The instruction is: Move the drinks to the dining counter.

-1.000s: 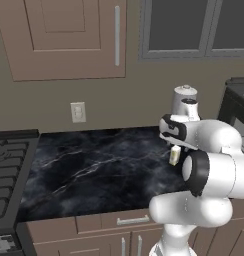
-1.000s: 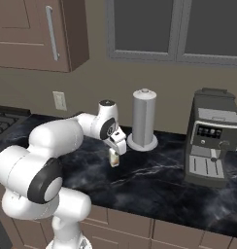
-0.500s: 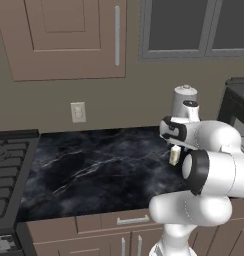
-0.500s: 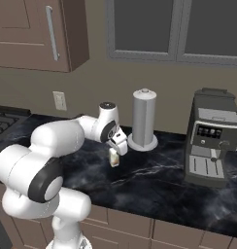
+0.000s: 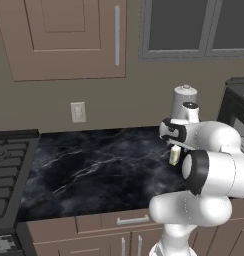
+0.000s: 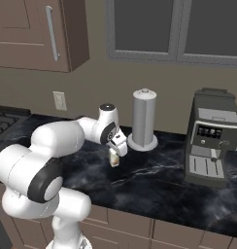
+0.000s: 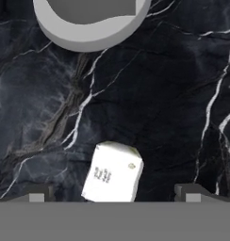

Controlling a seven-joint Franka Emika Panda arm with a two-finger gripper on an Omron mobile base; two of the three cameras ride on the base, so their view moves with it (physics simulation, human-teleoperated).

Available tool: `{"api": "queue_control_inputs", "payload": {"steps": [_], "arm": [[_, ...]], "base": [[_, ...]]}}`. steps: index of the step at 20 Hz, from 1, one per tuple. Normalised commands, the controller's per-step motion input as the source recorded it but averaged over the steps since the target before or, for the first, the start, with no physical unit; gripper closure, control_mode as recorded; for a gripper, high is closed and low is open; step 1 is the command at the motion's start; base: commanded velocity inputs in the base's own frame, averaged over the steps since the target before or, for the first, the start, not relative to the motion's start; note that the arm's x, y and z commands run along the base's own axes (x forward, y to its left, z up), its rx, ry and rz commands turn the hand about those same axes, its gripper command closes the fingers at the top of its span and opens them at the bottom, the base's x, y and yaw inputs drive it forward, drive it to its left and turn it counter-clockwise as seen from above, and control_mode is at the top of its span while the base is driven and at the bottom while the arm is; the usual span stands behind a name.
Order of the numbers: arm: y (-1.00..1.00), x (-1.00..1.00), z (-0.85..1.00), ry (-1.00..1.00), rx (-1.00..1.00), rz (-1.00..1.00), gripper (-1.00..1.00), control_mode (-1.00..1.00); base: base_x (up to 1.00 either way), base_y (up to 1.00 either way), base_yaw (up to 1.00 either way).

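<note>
The small carton (image 7: 113, 173) stands upright on the black marble worktop (image 6: 159, 180) just in front of the paper-towel cylinder (image 6: 143, 118), directly beneath the gripper (image 7: 114, 192), whose released jaws straddle it without touching.

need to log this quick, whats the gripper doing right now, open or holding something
Gripper: open, holding nothing; its fingertips stand wide on either side of the small white-yellow carton, just above it on the black marble worktop.
</note>
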Motion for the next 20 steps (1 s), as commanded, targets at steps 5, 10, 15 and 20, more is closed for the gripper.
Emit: {"api": "queue_control_inputs", "payload": {"steps": [5, 10, 15, 20], "arm": [[0.0, 0.07, -0.09, 0.0, 0.0, 0.0, -1.0, -1.0], [0.0, 0.0, -0.19, 0.0, 0.0, 0.0, -1.0, -1.0], [0.0, 0.0, -0.21, 0.0, 0.0, 0.0, -1.0, -1.0], [0.0, 0.0, -0.21, 0.0, 0.0, 0.0, 1.0, -1.0]], "base": [[0.0, 0.0, 0.0], [0.0, 0.0, 0.0], [0.0, 0.0, 0.0], [0.0, 0.0, 0.0]]}}
